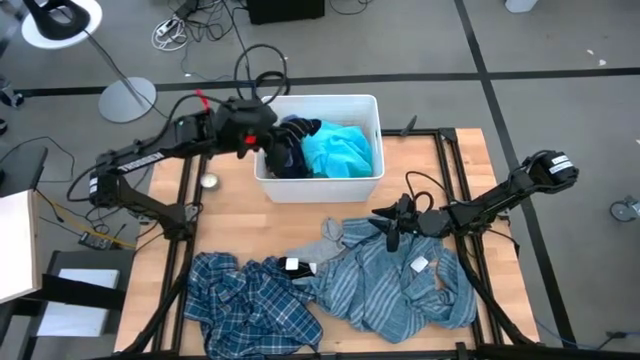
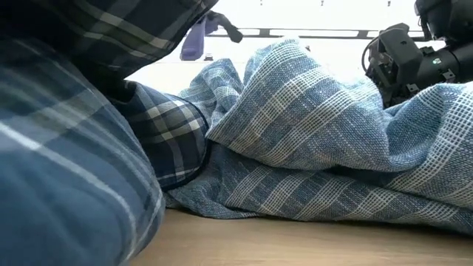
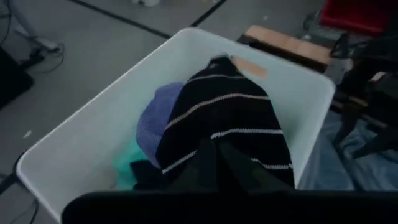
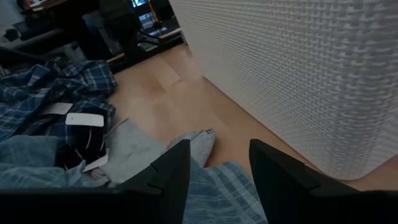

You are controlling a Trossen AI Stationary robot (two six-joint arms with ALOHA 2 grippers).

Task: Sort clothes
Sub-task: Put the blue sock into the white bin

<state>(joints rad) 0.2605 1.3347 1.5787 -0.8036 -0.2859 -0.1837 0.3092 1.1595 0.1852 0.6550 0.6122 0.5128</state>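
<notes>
My left gripper (image 1: 268,140) is over the left part of the white bin (image 1: 330,100), shut on a black garment with thin white stripes (image 3: 224,118). A turquoise tee (image 1: 342,150) lies in the bin, and a blue-violet piece (image 3: 155,121) lies beside the black one. My right gripper (image 4: 214,168) is open just above the far edge of the grey-blue striped shirt (image 1: 400,285), in front of the bin. The blue-white plaid shirt (image 1: 250,305) lies at the near left. A small black piece with white tags (image 4: 81,146) lies between the two shirts. My left gripper holds a bunched fold of the black striped garment (image 3: 214,152) between its two fingers, which come from above and slant into the bin. The cloth itself hides the fingertips. The garment drapes over the fingers, and its lower part rests on the clothes in the bin.
A grey cloth (image 4: 143,146) lies at the striped shirt's far edge. A small round metal thing (image 1: 209,181) sits on the wood left of the bin. The bin's wall (image 4: 298,74) stands close beside my right gripper. Bare wood (image 4: 168,87) shows between bin and shirts.
</notes>
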